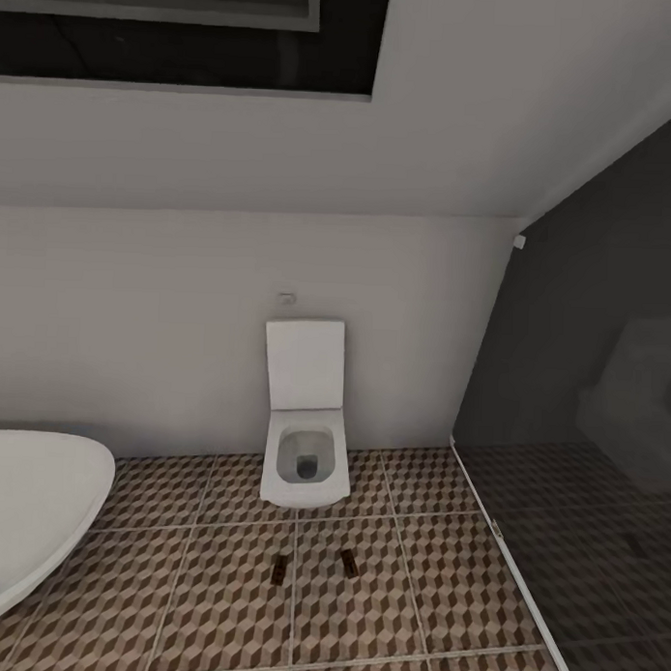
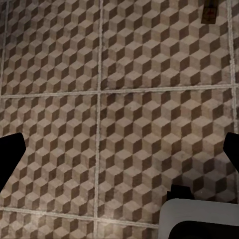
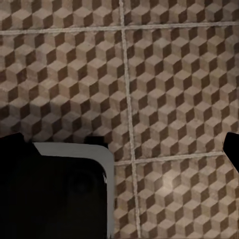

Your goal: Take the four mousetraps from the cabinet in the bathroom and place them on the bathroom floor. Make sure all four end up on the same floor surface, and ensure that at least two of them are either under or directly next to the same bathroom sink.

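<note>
Lying before toilet (image 1: pixel 306 441), two traps (image 1: pixel 280 568) risking missing sink (image 1: pixel 40 499) adjacency; both pincers gaping, carrying nothing.

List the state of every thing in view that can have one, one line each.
toilet: lid up, bowl open.
left mousetrap: lying flat on the bathroom floor, in front of the toilet.
right mousetrap: lying flat on the same floor, apart from the other.
sink: nothing seen on its rim.
left gripper: open, holding nothing.
right gripper: open, holding nothing.
</note>
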Robot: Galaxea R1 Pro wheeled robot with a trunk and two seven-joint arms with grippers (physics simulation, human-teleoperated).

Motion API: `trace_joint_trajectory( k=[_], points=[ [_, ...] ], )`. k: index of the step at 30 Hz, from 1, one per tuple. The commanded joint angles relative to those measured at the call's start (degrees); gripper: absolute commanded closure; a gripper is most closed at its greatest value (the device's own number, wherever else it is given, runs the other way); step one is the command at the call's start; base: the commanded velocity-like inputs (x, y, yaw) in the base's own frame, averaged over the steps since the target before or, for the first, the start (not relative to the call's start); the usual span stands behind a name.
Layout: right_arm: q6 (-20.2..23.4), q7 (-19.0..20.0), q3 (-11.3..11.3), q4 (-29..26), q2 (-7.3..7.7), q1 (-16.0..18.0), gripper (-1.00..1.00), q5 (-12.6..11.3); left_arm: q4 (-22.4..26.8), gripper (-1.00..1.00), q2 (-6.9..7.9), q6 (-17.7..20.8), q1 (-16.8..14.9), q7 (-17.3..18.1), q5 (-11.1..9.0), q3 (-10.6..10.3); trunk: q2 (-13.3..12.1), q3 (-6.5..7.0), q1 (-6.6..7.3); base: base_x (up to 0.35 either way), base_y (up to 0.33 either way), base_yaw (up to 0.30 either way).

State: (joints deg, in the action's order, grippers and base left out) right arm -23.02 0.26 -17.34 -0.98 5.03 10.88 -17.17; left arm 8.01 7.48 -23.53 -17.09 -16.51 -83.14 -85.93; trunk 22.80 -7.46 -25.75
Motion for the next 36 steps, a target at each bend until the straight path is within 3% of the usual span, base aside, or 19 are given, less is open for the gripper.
trace_joint_trajectory(
  k=[1,4,10,23,36],
  points=[
    [-0.21,-0.85,-0.41,0.01,-0.70,0.00,-1.00,-0.57,0.24,-1.00,0.07,-0.13,-0.05,-0.57,-0.22,-0.50,0.12,-0.12,-0.03,0.000,0.000,0.000],
    [-0.30,-2.78,-0.41,-0.13,-2.35,-0.10,-1.00,-0.57,0.25,-1.00,0.11,-0.11,-0.05,-0.60,-0.27,-0.53,0.12,-0.12,-0.03,0.000,0.000,0.000],
    [-0.35,-3.75,-0.41,-0.30,-3.29,-0.15,-1.00,-0.64,0.20,-1.00,0.25,0.00,0.01,-0.60,-0.34,-0.55,0.12,-0.12,-0.03,0.000,0.000,0.000],
    [-0.36,-3.31,-0.39,-0.42,-3.46,-0.20,-1.00,-0.75,0.16,-1.00,0.25,0.03,5.02,-0.53,-0.35,-0.56,0.12,-0.12,-0.03,0.000,0.000,0.000],
    [-0.35,-3.29,-0.38,-0.43,-3.37,-0.20,-1.00,-0.43,0.07,-1.00,0.18,0.83,6.14,-0.83,-0.48,-0.56,0.12,-0.12,-0.03,0.000,0.000,0.000]
  ],
)
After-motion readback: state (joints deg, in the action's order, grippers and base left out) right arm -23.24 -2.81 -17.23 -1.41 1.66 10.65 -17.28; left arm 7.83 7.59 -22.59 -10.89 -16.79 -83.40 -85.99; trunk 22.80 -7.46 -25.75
